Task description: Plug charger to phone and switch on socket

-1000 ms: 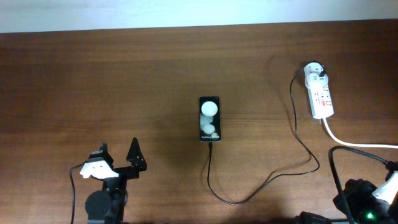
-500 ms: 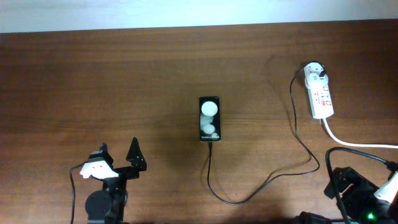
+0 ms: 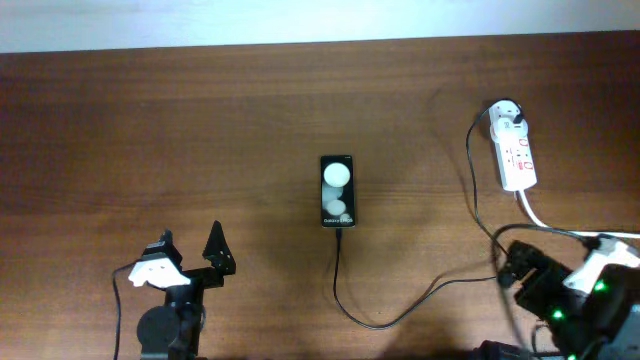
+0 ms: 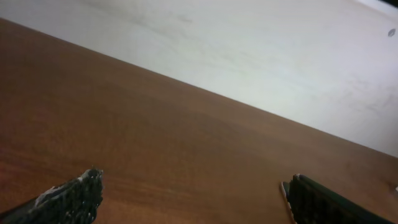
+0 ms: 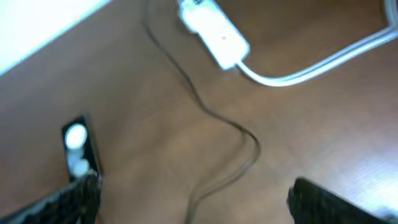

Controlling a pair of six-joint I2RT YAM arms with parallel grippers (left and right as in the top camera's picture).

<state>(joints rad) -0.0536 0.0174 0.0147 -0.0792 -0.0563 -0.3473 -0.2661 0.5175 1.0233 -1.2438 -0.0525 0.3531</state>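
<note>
A small black rectangular smartphone (image 3: pixel 338 191) lies face up near the middle of a dark brown wooden table (image 3: pixel 150 120), its glossy screen showing two white round patches. The long thin black charger cable (image 3: pixel 380 321) meets the phone's near end and loops toward the table's front edge. It then climbs along the right side to a white plug adapter (image 3: pixel 505 113) seated at the far end of the white elongated plastic power strip (image 3: pixel 517 158). From overhead the connector looks to be in the phone's port, though the joint is too small to confirm. The strip, marked with red on top, lies well to the right of the phone, its thick white cord (image 3: pixel 570 231) trailing off the right edge.

The left gripper (image 3: pixel 188 245) sits at the near left of the table, fingers spread and holding nothing, well apart from every task item. The right gripper (image 5: pixel 194 186), likewise spread wide and empty, hangs over the near right corner. It is beside the cable's bend and the thick cord, short of the strip. Its blurred wrist view takes in the strip, cable and phone ahead.

On this layout, the plugging half of the job appears done at both ends, leaving only the switch on the power strip. Whether that switch is already on cannot be told from these views. The right arm, the closer of the two, seems the likelier one to press it.
</note>
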